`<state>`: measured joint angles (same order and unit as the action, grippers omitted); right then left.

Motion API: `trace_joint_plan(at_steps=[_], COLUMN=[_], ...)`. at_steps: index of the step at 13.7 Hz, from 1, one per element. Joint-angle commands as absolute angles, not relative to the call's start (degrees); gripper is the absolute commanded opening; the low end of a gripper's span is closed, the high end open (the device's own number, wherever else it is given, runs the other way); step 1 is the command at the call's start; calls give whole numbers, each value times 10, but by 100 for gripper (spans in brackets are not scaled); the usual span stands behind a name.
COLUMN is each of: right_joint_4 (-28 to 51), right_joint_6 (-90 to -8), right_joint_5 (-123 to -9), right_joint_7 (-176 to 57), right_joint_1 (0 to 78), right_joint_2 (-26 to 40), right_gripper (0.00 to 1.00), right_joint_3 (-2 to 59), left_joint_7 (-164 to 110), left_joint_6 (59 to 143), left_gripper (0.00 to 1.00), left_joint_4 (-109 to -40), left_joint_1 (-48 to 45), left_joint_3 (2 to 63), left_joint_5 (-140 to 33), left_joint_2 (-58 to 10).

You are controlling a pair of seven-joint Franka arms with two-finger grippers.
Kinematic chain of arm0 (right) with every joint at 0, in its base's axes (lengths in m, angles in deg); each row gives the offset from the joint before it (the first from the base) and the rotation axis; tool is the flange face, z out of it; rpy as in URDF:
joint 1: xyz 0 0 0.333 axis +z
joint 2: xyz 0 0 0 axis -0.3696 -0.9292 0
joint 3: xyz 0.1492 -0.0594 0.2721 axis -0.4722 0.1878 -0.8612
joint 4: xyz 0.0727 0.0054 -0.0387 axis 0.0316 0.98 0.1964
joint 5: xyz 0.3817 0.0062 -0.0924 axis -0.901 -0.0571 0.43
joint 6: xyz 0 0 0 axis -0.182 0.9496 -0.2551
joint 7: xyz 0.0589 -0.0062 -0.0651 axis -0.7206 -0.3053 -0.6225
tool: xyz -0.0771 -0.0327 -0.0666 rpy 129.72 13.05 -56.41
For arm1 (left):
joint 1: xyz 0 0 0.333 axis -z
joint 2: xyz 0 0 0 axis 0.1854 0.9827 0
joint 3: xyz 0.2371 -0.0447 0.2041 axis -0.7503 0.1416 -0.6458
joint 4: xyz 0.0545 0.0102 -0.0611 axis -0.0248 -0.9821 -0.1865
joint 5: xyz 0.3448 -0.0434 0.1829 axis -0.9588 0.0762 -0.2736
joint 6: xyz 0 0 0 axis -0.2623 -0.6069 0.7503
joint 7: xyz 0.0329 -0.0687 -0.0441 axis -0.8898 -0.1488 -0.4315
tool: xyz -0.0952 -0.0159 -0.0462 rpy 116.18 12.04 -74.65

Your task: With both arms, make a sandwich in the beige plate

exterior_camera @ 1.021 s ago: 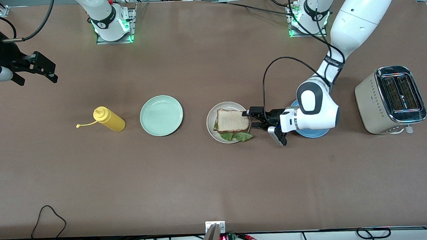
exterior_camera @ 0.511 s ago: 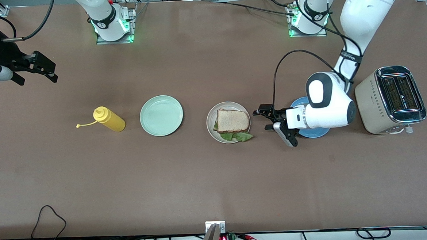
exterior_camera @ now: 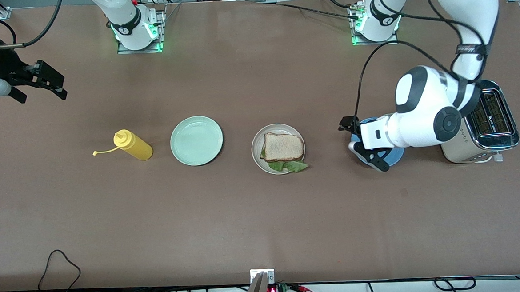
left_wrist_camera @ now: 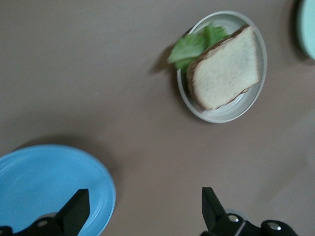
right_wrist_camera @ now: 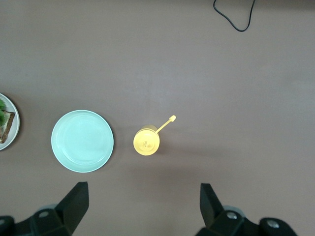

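Sandwich (exterior_camera: 283, 148) first: you can see it lying assembled on the beige plate (exterior_camera: 257, 151), a toast slice on top and the lettuce leaf (exterior_camera: 289, 166) poking out over the rim on the side nearer the front camera. By the look of it the building is done, and what remains is only to park the arms.

Your left gripper (exterior_camera: 356, 136) hangs over the blue plate (exterior_camera: 395, 157), jaws wide and holding nothing. Your right gripper (exterior_camera: 45, 81) waits over the bare desk (exterior_camera: 246, 218) at the right arm's end, jaws wide and empty too.

The left wrist view gives you the sandwich's dark crust edge, which the front view hardly shows. The right wrist view looks straight down on the mustard bottle (right_wrist_camera: 146, 141) and the mint green plate (right_wrist_camera: 82, 140). Only the front view shows the toaster (exterior_camera: 481, 125).
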<state>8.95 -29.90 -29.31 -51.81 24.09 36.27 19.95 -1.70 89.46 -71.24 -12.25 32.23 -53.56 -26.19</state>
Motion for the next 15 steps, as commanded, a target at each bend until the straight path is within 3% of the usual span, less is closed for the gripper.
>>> trace_joint_plan(at_steps=[1,4,7,10,12,15], right_joint_4=[97,87,86,77,73,72], right_joint_6=[-298,-300,-300,-298,-302,-300], right_joint_5=[-300,-305,-304,-305,-306,-306], right_joint_7=[-528,-529,-529,-531,-530,-531], right_joint_1=[235,235,235,235,235,235], right_joint_2=[375,371,371,370,365,365], right_gripper=[100,100,100,100,100,100], right_joint_3=[196,197,194,194,194,194], left_joint_7=[-77,-115,-117,-130,-146,-140], left_joint_6=[796,665,626,635,653,746], left_gripper=[100,100,100,100,100,100], left_joint_4=[-662,-563,-529,-551,-600,-695], left_joint_1=[-121,-121,-130,-117,-82,-77], left_joint_3=[321,321,301,223,159,135], left_joint_5=[-636,-693,-698,-661,-632,-625], left_joint_2=[-289,-293,-303,-370,-429,-519])
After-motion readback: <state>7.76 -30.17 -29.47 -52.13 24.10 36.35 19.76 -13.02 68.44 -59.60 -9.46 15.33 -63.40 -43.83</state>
